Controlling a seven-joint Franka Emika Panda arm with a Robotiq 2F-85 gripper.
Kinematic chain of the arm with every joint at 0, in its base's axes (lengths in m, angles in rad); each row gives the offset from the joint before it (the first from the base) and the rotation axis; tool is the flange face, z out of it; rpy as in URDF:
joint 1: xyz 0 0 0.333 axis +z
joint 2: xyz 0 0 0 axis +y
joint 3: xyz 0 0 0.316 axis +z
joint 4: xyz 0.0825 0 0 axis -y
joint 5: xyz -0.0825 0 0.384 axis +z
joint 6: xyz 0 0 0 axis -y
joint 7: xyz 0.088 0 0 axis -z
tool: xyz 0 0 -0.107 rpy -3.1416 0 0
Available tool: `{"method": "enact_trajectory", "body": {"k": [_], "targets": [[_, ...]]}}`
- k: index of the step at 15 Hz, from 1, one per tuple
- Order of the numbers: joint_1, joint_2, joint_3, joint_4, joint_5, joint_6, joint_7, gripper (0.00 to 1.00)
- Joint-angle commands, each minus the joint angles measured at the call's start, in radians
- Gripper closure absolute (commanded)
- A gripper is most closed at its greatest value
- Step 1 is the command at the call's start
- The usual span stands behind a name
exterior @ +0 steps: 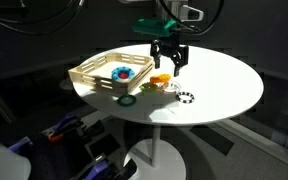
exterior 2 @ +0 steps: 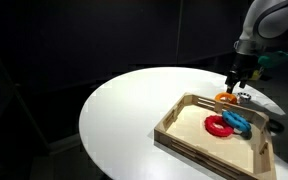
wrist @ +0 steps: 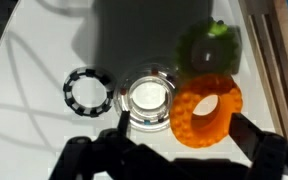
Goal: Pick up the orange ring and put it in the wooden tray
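The orange ring [wrist: 206, 112] lies tilted on the white table, close to the wooden tray [exterior: 89, 72]. It also shows in both exterior views [exterior: 159, 79] [exterior 2: 225, 98]. The tray [exterior 2: 189, 128] holds a red and a blue toy. My gripper [wrist: 184, 128] is open and hovers just above the ring, one finger on each side and not touching it. It also shows above the ring in both exterior views [exterior: 170, 62] [exterior 2: 239, 80].
A clear round lid-like disc [wrist: 149, 97] lies against the orange ring. A black-and-white ring [wrist: 87, 90] [exterior: 187, 97] lies beyond it. A green knobbly object [wrist: 209, 45] sits beside the orange ring. A dark green ring [exterior: 127, 100] lies at the table's front edge. The tray's slats [wrist: 276, 50] are close by.
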Motion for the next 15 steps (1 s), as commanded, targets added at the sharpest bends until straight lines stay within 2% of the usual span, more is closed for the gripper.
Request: {"method": "enact_trajectory", "body": {"k": [1,4,5,7,13,15], "targets": [[-0.002,0.057,0.004,0.064,-0.031,0.007,0.033,0.00],[0.001,0.090,0.003,0.090,-0.037,0.008,0.038,0.00],[0.003,0.100,0.002,0.098,-0.040,0.007,0.041,0.07],[0.005,0.116,0.001,0.112,-0.046,0.005,0.045,0.36],[0.021,0.143,0.003,0.140,-0.051,-0.008,0.072,0.84],[0.026,0.144,0.008,0.145,-0.040,-0.017,0.075,0.95]]}}
